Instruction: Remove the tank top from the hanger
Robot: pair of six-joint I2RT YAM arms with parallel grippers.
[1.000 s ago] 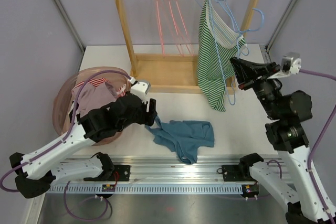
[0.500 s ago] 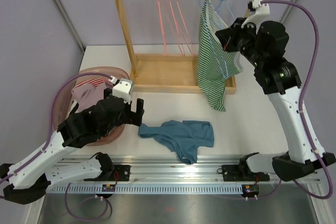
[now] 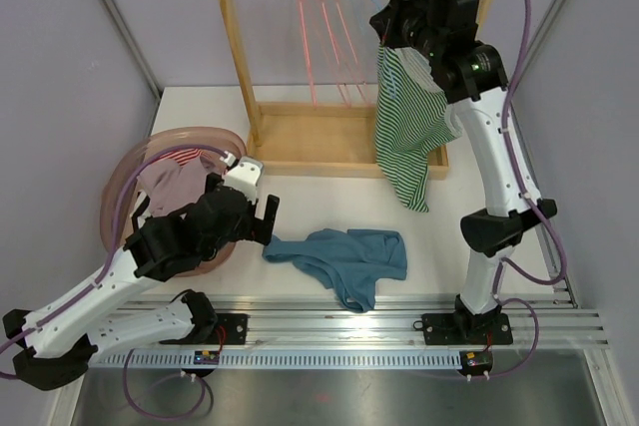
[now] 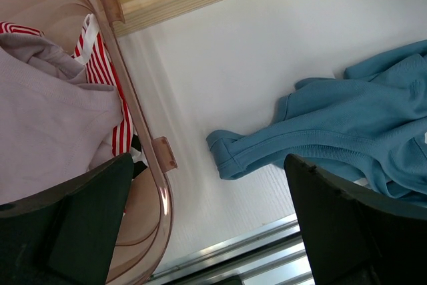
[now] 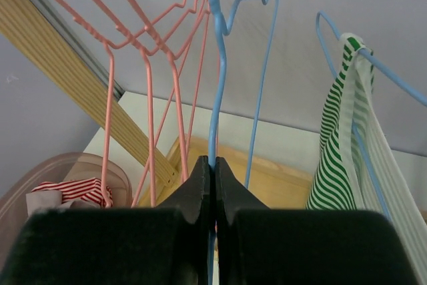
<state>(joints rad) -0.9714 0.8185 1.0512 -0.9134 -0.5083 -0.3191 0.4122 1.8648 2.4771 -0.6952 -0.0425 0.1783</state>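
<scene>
The right gripper (image 5: 213, 166) pinched its jaws shut on a blue hanger (image 5: 214, 91) beside the striped tank top (image 5: 331, 145). The left gripper (image 4: 207, 191), jaws wide apart, hovered by a blue shirt (image 4: 347, 131).

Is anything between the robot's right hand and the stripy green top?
Yes. The right hand is shut on a bare blue hanger. Another blue wire hangs between the hand and the stripy top, which hangs off to the side.
</scene>
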